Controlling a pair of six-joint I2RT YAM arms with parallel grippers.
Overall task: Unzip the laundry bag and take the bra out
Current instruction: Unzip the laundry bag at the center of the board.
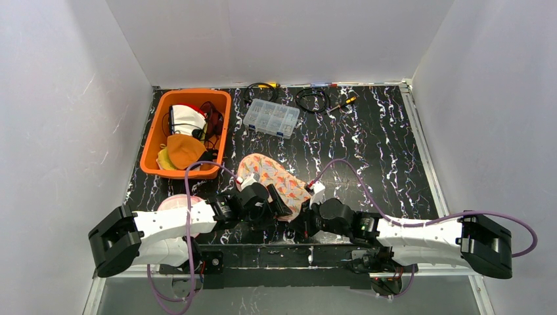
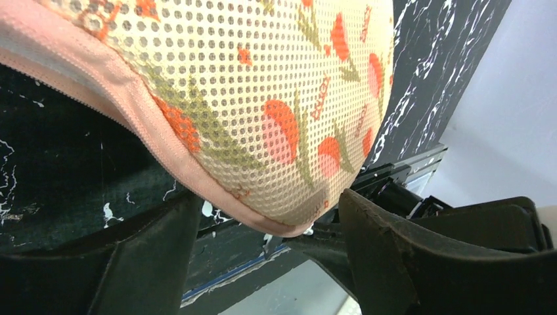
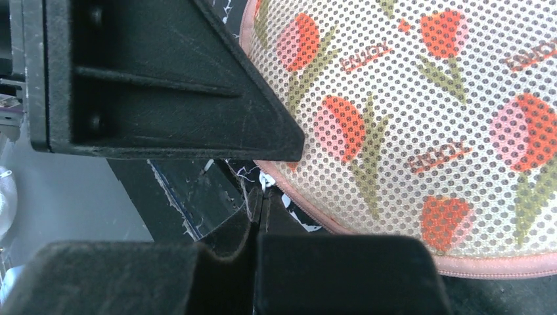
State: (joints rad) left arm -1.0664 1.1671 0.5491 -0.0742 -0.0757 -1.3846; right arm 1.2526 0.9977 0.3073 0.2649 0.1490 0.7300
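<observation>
The black, white-veined surface [image 1: 381,151] fills the top view, with the left arm [image 1: 164,226] at 7 o'clock and the right arm [image 1: 420,231] at 5 o'clock, both reaching inward along the near edge. An orange bin [image 1: 151,141] stands at 10 o'clock, heaped with white, orange and yellow cloth [image 1: 184,147]. The laundry bag [image 1: 272,174], cream mesh printed with red tulips and bound in pink, lies just toward 6 o'clock of the middle, its near end between the two wrists. What it holds cannot be made out through the mesh, so the bra is not seen. A clear compartment box [image 1: 270,118] sits at 12 o'clock, with a coiled black cable [image 1: 312,98] just beside it toward 1 o'clock. The left fingers [image 2: 144,262] stand wide apart, and the bag's rounded, pink-trimmed corner dips into the gap between them; whether either tip presses the fabric I cannot tell. The right fingers [image 3: 164,85] are shut together at the bag's rim. The small white zipper pull [image 3: 265,179] sits at their tips, at the 9 o'clock edge of the bag in the right wrist view.
</observation>
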